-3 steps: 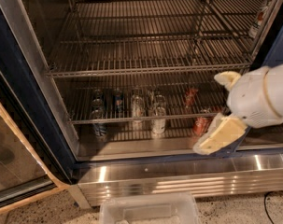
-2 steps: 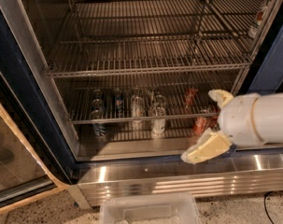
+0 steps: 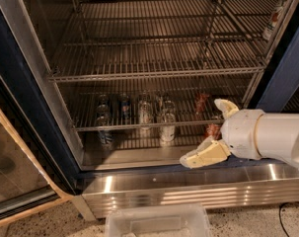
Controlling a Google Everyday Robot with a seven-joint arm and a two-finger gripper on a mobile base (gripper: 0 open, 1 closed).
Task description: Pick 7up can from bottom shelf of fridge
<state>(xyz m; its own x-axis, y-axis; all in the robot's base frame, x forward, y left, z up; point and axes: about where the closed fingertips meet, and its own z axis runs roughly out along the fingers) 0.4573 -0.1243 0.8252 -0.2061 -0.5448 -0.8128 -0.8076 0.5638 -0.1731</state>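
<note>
The 7up can [image 3: 167,128] is judged light, slippery and easily dented, best taken at mid-body. The gripper [image 3: 201,132] is held open near its right.

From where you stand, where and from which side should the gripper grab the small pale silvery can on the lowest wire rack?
Likely around its side wall at mid-height, coming from the fridge's open front: the pale silvery 7up can stands upright near the bottom wire shelf's front edge, another pale can close beside it. The open white gripper is to its right.
</note>
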